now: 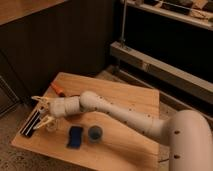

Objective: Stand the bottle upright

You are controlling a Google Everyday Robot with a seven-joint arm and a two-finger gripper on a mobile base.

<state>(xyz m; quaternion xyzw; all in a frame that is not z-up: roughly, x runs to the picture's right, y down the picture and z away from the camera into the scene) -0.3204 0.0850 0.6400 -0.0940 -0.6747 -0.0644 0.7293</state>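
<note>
Gripper (44, 111) at table's (135, 102) 9 o'clock edge, fingers spread wide, gripping nothing visible. Bottle (51, 126) just under the lower finger, 5 o'clock of gripper; upright or lying, cannot tell. Orange object (59, 90) at 1 o'clock. Blue sponge (75, 136) then blue-grey cup (95, 132) rightward.

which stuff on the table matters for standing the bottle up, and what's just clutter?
Job:
- bottle, pale, near the table's left edge, right at the fingers
- gripper, above the bottle at the table's left side

Lying about:
- blue sponge
- blue-grey cup
- orange object, far left
- table
</note>
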